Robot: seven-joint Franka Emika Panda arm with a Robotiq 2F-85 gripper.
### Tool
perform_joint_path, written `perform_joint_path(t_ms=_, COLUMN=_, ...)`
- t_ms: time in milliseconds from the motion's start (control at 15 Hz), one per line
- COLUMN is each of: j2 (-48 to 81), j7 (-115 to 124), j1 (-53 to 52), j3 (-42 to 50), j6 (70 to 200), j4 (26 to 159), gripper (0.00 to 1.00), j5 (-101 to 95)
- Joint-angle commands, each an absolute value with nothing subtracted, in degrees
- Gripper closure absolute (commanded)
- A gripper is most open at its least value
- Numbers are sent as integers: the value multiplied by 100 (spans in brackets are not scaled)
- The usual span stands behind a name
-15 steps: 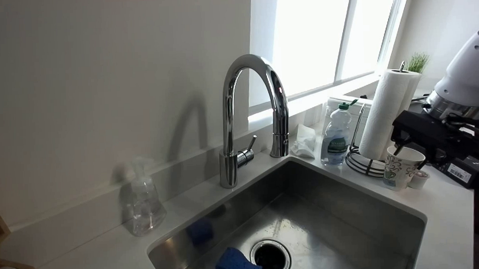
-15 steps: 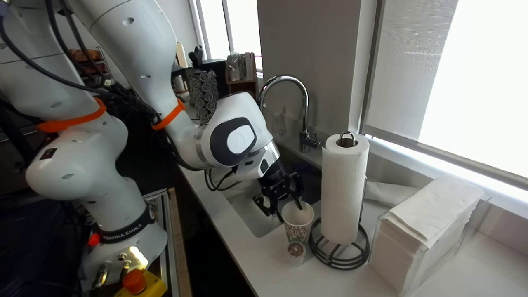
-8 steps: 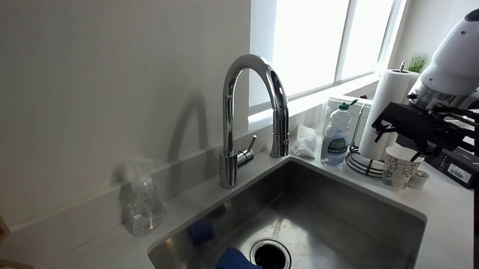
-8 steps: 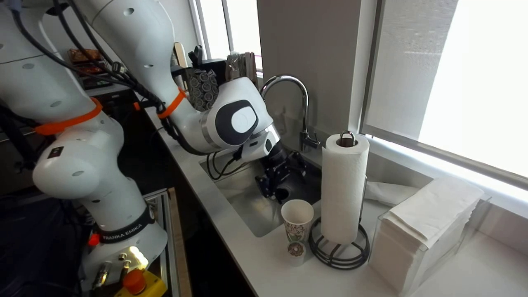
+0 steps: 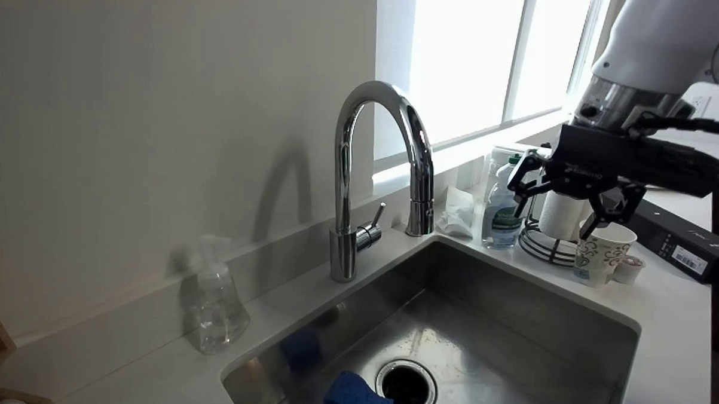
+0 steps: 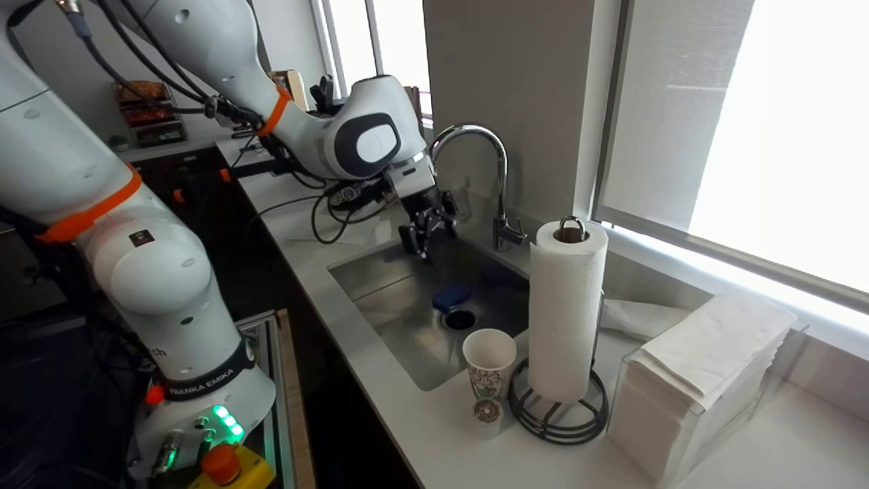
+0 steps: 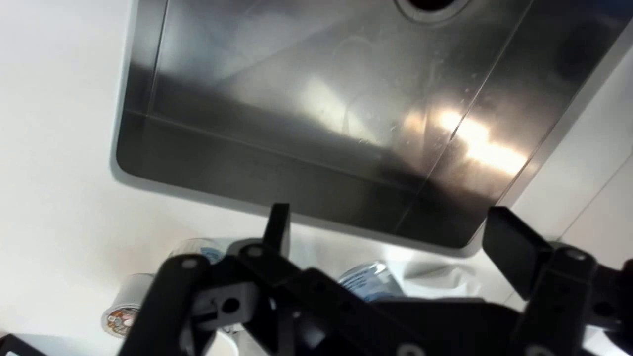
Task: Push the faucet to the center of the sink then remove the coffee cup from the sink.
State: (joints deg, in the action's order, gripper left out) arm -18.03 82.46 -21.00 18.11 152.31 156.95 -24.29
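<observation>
White and patterned, the coffee cup (image 6: 489, 367) is left on the counter (image 6: 441, 435) beside the sink (image 5: 508, 340); the gripper (image 7: 390, 217) is now lifted clear, fingers (image 7: 512, 247) spread (nothing held), so removal is judged done, though whether the faucet (image 5: 342, 178) is centred is hardly shown

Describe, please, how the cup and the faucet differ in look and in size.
Look: the cup is white with a printed pattern, while the faucet is shiny chrome.
Shape: the cup narrows downward and is open at the top; the faucet bends over in a high arch.
Size: the cup is much shorter than the faucet.
Both stand upright on the counter beside the sink.
</observation>
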Motion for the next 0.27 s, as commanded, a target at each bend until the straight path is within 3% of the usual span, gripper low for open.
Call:
perform_joint_path(t_ms=0, j2=-2011, j7=7410, j1=-1443, j3=886, j6=15079, j4=15734, gripper=0, j5=-1492)
perform_joint_path(t_ms=67, j2=-2374, j7=7606, j1=-2496, j3=1881, j6=14774, j4=15711, gripper=0, j5=-1948)
perform_joint_path(t_ms=200, j2=-2713, j7=7378, j1=-2591, j3=1950, j6=14620, j4=15789, gripper=0, j5=-1855)
